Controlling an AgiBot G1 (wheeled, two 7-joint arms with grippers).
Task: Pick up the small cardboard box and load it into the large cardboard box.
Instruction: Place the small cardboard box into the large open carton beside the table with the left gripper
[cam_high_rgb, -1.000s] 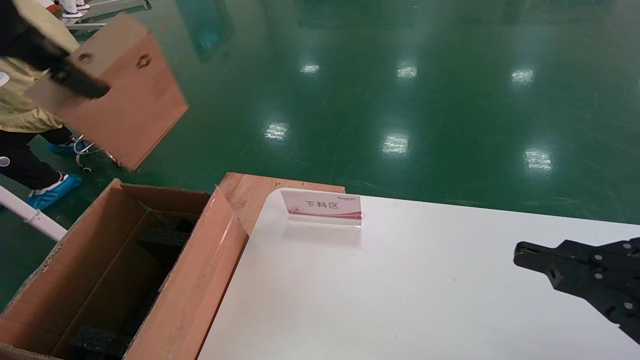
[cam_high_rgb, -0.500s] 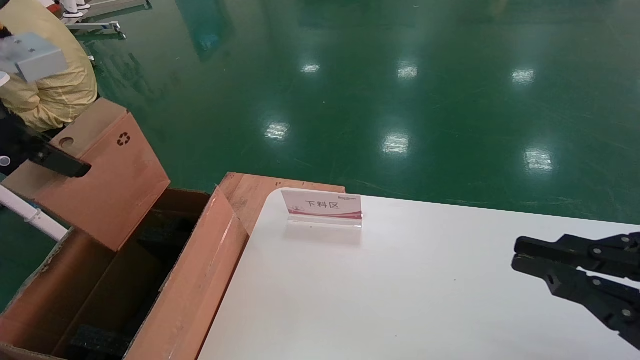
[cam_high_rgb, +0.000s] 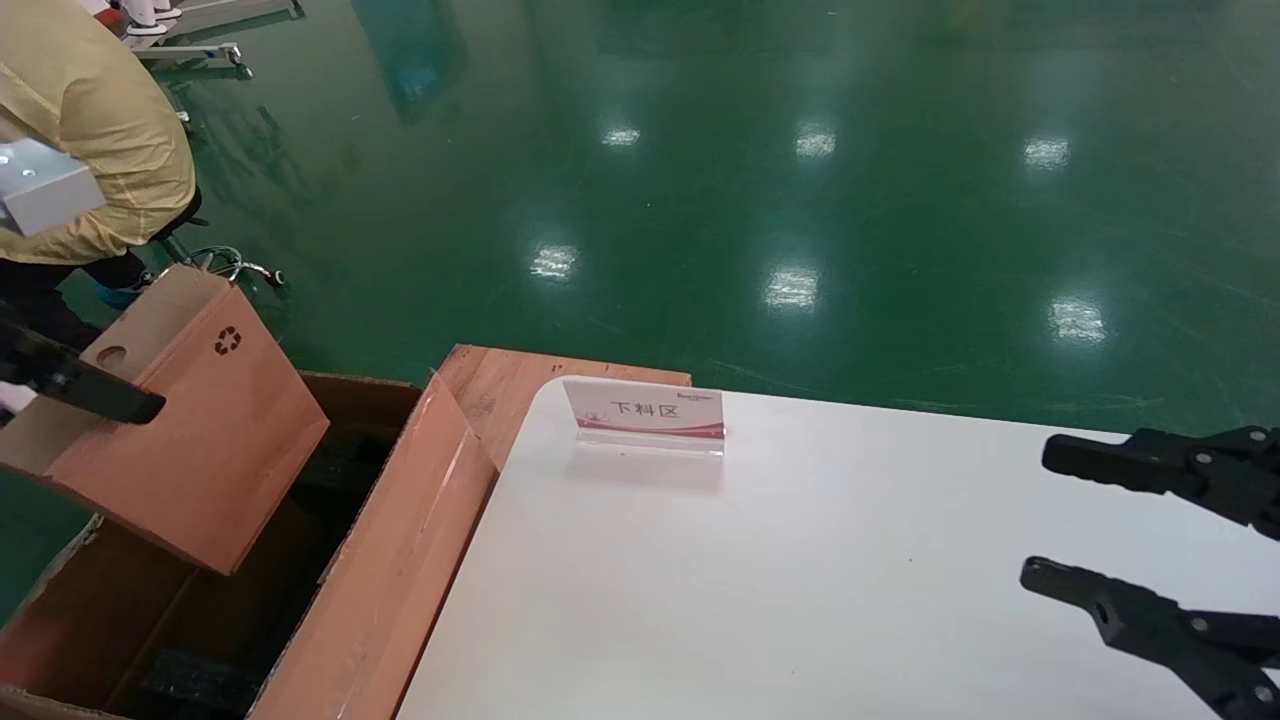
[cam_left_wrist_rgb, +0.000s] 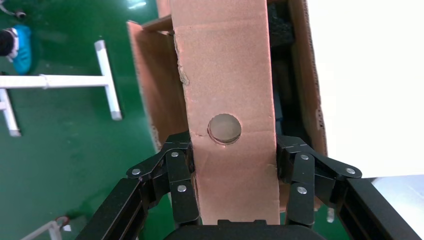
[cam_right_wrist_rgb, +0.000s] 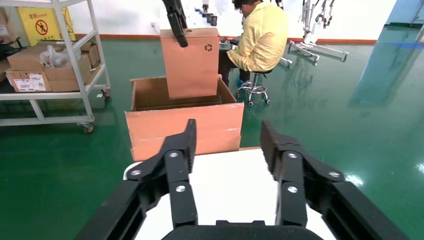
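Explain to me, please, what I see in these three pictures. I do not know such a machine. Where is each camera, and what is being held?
This is a robot with two arms, each ending in a black gripper. One picture looks down from its head; the other two come from cameras on its wrists.

The left gripper is shut on the small cardboard box, pressing its two wide sides. The box hangs tilted, its lower part already inside the open large cardboard box, which stands beside the white table.

The right gripper is open and holds nothing; it hovers over the table. On the table stands only a small sign. A person in yellow sits behind.
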